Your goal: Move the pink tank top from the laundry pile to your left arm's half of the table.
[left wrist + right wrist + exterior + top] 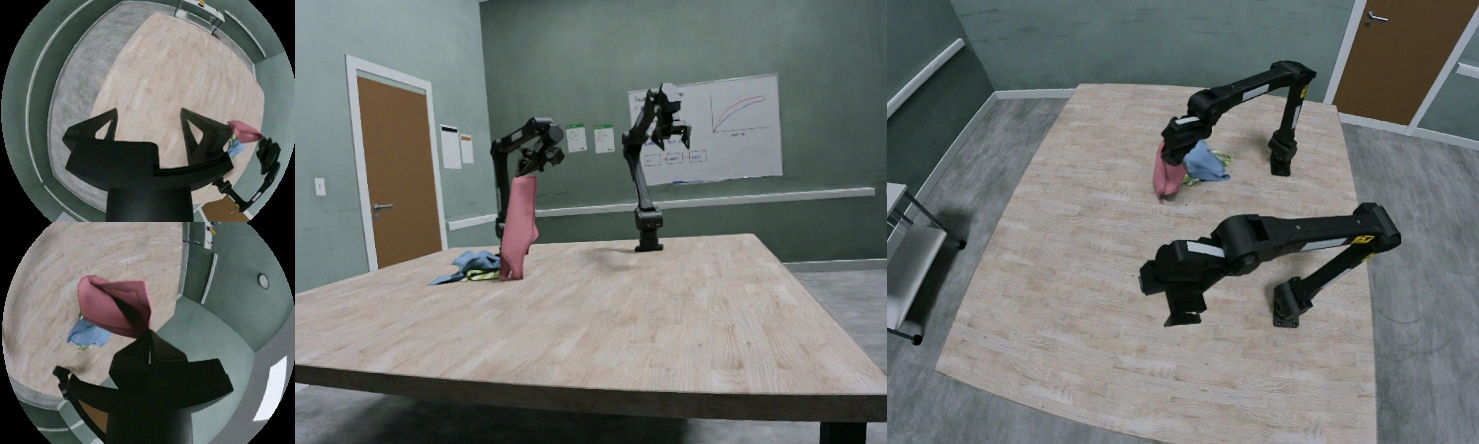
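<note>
The pink tank top (1168, 175) (518, 225) (245, 131) (104, 303) is in the upper middle of the top view, hanging in a long drape from the right gripper (1173, 161) (520, 174) (149, 333), whose fingers are pressed together on a small bit of its upper edge. It looks light and limp, with nothing fragile about it; I judge it will swing and fold freely, and a thin pinch could slip if the lower end drags. The present hold near an edge should do, provided it is lifted higher before it crosses toward the lower half of the top view. Its bottom hangs right beside the blue cloth (1207, 162) (477, 261) (237, 149) (89, 333) and the green patterned cloth (1223, 157) (482, 275) (83, 347), so either could be dragged along. The left gripper (1186, 318) (675, 145) (148, 111), low in the centre of the top view, has its fingers spread with nothing between them. As for containers, I see none holding laundry: the two other cloths lie in a loose heap directly on the table (1087, 280) (645, 320) (148, 64) (54, 281)
</note>
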`<state>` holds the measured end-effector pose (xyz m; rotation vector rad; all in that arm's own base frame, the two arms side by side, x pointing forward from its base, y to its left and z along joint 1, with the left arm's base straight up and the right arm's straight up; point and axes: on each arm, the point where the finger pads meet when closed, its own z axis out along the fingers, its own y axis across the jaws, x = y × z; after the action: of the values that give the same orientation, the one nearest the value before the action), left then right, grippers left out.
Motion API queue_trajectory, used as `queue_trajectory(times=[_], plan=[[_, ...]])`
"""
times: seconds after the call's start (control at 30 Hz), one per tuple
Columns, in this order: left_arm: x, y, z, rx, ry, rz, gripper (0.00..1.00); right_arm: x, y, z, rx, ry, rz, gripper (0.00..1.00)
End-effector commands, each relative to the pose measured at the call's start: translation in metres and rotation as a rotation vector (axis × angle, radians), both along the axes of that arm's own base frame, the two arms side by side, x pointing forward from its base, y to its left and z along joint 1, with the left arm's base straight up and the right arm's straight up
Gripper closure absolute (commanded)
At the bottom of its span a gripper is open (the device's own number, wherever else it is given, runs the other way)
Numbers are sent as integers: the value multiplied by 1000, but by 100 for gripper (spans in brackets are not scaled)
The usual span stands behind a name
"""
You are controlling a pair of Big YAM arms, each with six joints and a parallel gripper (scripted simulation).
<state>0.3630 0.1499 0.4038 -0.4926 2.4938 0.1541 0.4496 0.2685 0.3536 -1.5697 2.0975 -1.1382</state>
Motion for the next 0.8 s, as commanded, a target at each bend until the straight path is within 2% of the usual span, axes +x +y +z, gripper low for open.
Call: queue_trajectory(times=[0.0, 0.77], plan=[[10, 1, 39, 32, -68, -15, 8, 9, 21, 30, 152, -97, -78, 100], [10, 1, 39, 32, -68, -15, 8, 18, 25, 31, 433, -188, -308, 100]])
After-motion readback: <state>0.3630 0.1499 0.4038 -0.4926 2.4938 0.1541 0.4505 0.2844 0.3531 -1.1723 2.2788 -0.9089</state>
